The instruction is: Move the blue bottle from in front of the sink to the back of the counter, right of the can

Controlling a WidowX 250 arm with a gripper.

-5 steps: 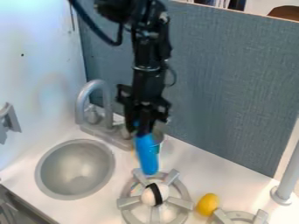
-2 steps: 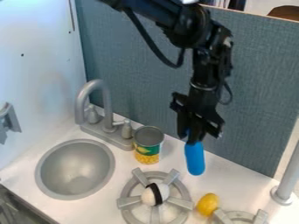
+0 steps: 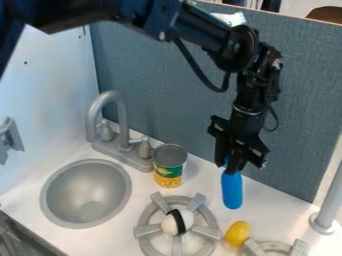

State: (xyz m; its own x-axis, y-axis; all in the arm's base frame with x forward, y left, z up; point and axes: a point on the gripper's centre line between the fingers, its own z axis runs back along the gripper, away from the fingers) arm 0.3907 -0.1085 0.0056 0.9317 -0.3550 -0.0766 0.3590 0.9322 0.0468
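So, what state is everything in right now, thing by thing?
Tool, closed on the blue object
Blue object, gripped, hanging nearly upright
Can, standing upright
White ball with a black band, resting on the burner
Lemon, lying on the counter
Faucet, no water seen running

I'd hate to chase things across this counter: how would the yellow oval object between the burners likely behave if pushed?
The yellow oval object would probably roll, since its sides look rounded. Its oblong shape may make it curve. The gray burner prong right beside it might block it on that side.
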